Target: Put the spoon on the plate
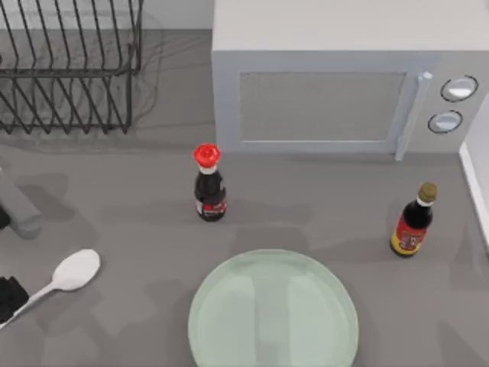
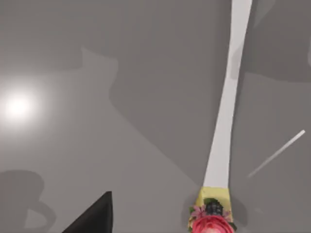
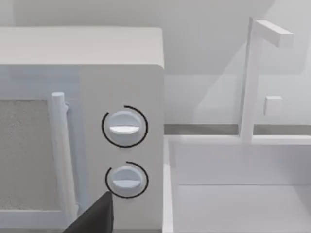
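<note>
left gripper (image 1: 11,297) — at the near-left edge, mostly cut off, open, not yet holding the spoon (image 1: 70,274) | spoon bowl points right, well left of the plate (image 1: 273,315) | plate near centre, its near rim cut off | right arm parked by the microwave (image 3: 82,131)

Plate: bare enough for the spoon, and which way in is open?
The plate is bare all over. Open table lies between the spoon, resting at the left edge, and the plate's left rim. It is tighter behind, by the red-capped bottle, and right, by the gold-capped bottle.
</note>
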### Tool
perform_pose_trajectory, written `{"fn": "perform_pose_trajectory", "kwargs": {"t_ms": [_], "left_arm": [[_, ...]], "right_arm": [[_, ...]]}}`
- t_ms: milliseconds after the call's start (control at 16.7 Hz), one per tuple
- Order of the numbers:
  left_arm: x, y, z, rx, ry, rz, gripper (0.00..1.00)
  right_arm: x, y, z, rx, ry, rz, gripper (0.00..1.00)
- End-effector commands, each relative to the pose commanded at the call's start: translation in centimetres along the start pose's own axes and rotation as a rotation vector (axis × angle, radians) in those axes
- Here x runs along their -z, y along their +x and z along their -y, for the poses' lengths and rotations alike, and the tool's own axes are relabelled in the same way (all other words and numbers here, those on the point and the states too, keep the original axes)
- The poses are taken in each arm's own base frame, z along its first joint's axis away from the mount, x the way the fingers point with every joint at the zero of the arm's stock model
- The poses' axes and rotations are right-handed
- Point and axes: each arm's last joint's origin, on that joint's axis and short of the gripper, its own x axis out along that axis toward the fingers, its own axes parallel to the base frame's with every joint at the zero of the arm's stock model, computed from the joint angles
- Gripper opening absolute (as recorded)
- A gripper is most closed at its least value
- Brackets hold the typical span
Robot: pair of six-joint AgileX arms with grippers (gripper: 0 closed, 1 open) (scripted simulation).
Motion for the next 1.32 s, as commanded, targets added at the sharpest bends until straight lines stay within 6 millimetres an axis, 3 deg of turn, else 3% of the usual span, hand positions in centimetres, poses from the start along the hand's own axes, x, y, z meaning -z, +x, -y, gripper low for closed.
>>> {"fn": "perform_pose_trajectory", "kwargs": {"t_ms": [240,600,780,1080,1320], "left_arm": [[-0.9,0.3,-1.0,0.065,0.058,-0.061,1.0],[-0.9,0.7,-1.0,0.066,0.06,-0.062,1.0],[-1.0,3.0,-1.1,0.067,0.058,-0.063,1.0],[-0.7,8.5,-0.8,0.058,0.058,-0.055,1.0],[-0.2,10.2,-0.4,0.065,0.058,-0.061,1.0]], "right_arm": [[0.0,0.0,0.0,0.0,0.0,0.0,1.0],[0.0,0.0,0.0,0.0,0.0,0.0,1.0],[0.0,0.0,0.0,0.0,0.0,0.0,1.0],[0.0,0.0,0.0,0.0,0.0,0.0,1.0],[0.0,0.0,0.0,0.0,0.0,0.0,1.0]]}}
